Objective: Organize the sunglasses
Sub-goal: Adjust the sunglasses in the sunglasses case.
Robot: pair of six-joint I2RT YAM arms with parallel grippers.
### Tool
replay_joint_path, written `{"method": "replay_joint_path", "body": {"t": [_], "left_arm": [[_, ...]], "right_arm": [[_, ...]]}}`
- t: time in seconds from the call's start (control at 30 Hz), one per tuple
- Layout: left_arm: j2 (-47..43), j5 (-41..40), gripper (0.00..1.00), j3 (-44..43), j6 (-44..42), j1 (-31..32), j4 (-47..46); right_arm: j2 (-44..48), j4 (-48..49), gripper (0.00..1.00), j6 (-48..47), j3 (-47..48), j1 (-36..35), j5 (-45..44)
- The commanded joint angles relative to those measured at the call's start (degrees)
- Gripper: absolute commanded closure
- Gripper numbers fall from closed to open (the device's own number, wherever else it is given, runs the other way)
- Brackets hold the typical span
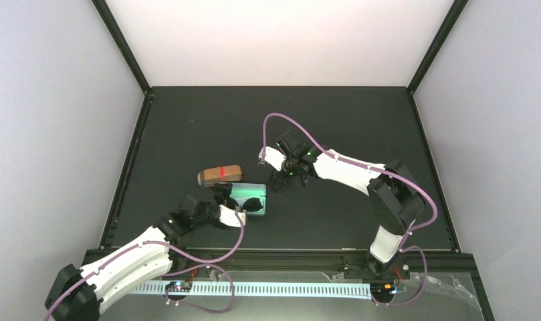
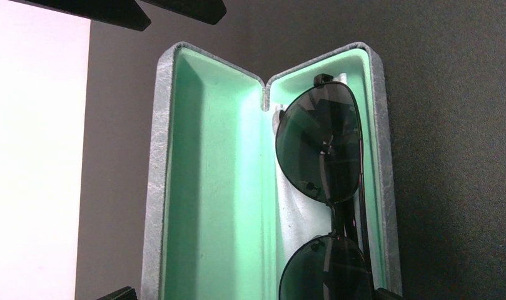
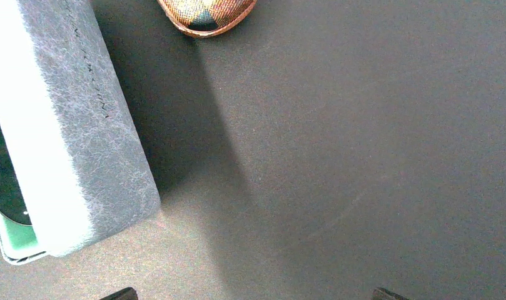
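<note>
The black tabletop holds everything. The left arm reaches in low from the near left. The right arm bends in from the right, its tip pointing down beside the grey case. That case lies open, green inside. The tan case is shut, just behind it. The black sunglasses lie in one half of the grey case. The left hand is spread wide at the case's end, holding nothing. The right hand is spread wide too, holding nothing.
</note>
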State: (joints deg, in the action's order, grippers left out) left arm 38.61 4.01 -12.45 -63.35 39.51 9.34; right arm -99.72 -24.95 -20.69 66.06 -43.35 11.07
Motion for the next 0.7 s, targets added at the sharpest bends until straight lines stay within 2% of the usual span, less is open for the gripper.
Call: {"method": "replay_joint_path", "body": {"t": [0.0, 0.3, 0.4, 0.67], "left_arm": [[-0.1, -1.4, 0.01, 0.9, -1.0, 0.4, -1.0], [-5.5, 3.2, 0.01, -1.5, 2.3, 0.4, 7.0], [-6.6, 2.0, 0.01, -2.6, 5.2, 0.4, 9.5], [-6.6, -2.2, 0.01, -1.3, 8.0, 0.3, 6.4]], "right_arm": [[-0.7, -0.5, 0.0, -0.5, 0.8, 0.2, -0.1], [1.2, 0.6, 0.0, -0.1, -0.7, 0.4, 1.7], [4.0, 2.1, 0.0, -0.1, -3.0, 0.8, 4.4], [7.2, 0.7, 0.0, -2.5, -4.3, 0.8, 8.9]]}}
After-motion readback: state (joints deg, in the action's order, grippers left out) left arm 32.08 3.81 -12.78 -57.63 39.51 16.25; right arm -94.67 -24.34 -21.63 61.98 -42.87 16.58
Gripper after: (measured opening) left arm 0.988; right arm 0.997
